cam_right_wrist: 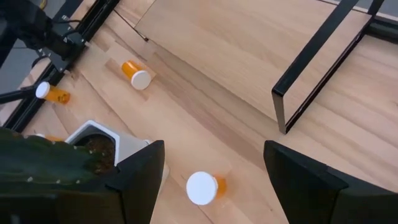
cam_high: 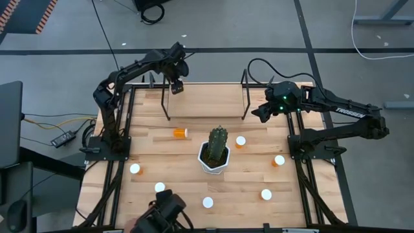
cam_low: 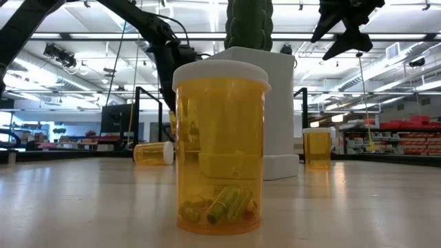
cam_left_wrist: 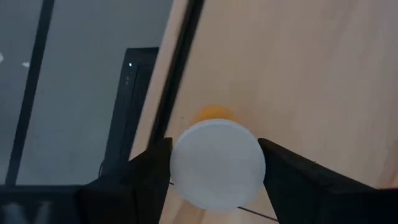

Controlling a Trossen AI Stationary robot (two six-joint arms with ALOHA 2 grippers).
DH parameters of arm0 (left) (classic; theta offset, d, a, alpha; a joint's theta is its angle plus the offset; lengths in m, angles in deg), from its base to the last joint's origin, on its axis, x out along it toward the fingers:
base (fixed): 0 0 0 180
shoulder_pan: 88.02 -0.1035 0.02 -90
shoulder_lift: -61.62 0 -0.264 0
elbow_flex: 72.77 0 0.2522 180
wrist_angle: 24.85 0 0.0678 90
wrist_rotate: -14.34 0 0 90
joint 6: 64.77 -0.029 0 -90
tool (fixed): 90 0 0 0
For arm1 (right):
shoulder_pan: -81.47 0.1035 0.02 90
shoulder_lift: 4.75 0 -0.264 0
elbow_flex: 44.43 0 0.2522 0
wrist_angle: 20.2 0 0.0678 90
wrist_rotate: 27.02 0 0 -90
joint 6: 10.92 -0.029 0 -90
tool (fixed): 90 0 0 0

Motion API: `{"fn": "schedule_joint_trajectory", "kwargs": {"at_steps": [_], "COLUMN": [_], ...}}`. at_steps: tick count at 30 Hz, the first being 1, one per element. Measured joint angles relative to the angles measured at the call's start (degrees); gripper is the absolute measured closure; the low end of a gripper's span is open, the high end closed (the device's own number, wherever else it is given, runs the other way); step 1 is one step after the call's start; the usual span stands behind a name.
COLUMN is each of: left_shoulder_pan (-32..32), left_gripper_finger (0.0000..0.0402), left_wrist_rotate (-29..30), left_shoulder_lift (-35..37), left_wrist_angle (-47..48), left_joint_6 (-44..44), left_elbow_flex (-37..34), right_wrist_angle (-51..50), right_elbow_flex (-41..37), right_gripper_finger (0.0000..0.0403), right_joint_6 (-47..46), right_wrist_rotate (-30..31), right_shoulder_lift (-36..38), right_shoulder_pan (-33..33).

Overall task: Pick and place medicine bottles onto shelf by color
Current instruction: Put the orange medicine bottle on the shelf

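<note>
Near bottle (cam_low: pixel 220 148) masking cactus pot (cam_low: pixel 279 110); toppled bottle (cam_low: pixel 154 153) beside

Translucent glossy orange plastic bottles (cam_low: pixel 220 148), matt light-wood shelf (cam_right_wrist: pixel 249 56).

The left end effector (cam_left_wrist: pixel 214 171) hides most of the bottle (cam_left_wrist: pixel 217 163) between its fingers; only the white cap and a sliver of orange show. The low view cuts off the cactus (cam_low: pixel 249 21) at the top. A dark object (cam_high: pixel 165 217) at the tabletop's (cam_high: pixel 194 116) near edge is cropped, unidentifiable.
</note>
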Motion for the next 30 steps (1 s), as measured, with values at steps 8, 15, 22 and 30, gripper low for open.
{"fn": "schedule_joint_trajectory", "kwargs": {"at_steps": [8,15,22,30], "left_shoulder_pan": [1.4,2.5,1.8,1.9], "left_gripper_finger": [0.0178,0.0164,0.0172,0.0163], "left_wrist_rotate": [2.8,6.0,8.3,8.5], "left_shoulder_lift": [-4.1,-4.8,-4.8,-4.8], "left_wrist_angle": [1.2,0.3,-0.1,0.2], "left_joint_6": [-0.6,-1.9,-6.9,-6.7], "left_elbow_flex": [-0.1,0.0,0.0,0.0], "right_wrist_angle": [0.0,-0.6,-2.2,-3.0], "right_elbow_flex": [0.0,0.0,0.0,0.0], "right_gripper_finger": [0.0120,0.0120,0.0120,0.0120], "right_joint_6": [-0.1,0.2,0.9,1.7], "right_wrist_rotate": [-2.8,-4.5,-4.5,-4.7], "right_shoulder_lift": [0.0,0.0,0.0,0.0], "right_shoulder_pan": [0.0,0.0,0.0,0.0]}}
